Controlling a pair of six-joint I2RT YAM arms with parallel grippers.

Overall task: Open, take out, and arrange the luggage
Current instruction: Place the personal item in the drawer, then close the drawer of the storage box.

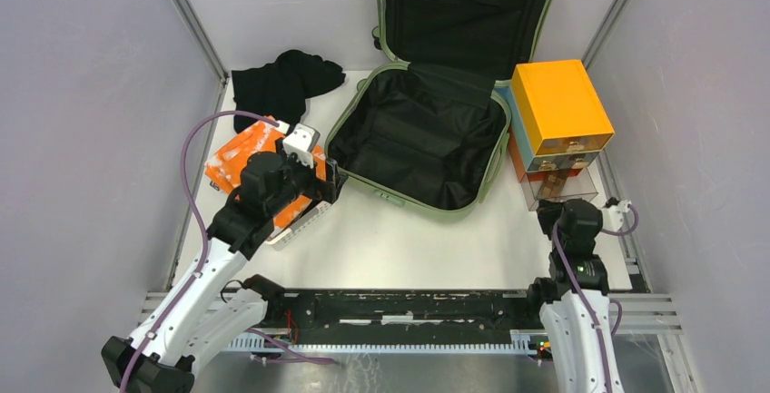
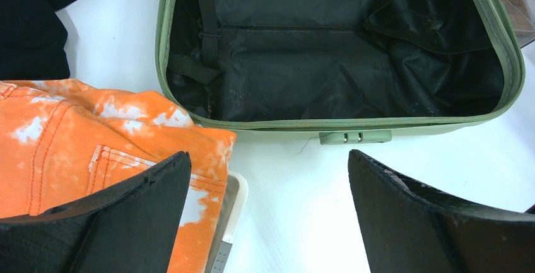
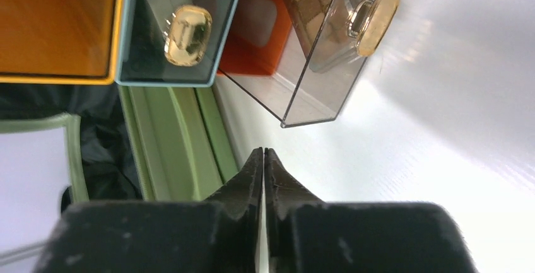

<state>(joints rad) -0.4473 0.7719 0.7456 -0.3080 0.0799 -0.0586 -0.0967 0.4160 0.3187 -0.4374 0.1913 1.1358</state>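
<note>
top external, luggage (image 1: 418,134) lying open, left gripper (image 2: 268,156) spread wide, right gripper (image 3: 264,154) pinched closed, holding nothing

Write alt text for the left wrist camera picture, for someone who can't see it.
An open green suitcase lies empty, black lining showing, beyond the left gripper, whose jaws stand wide open. An orange bleached garment lies at left, a black cloth behind it.

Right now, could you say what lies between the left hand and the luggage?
Bare table, in the left wrist view; orange cloth flanks it.
</note>
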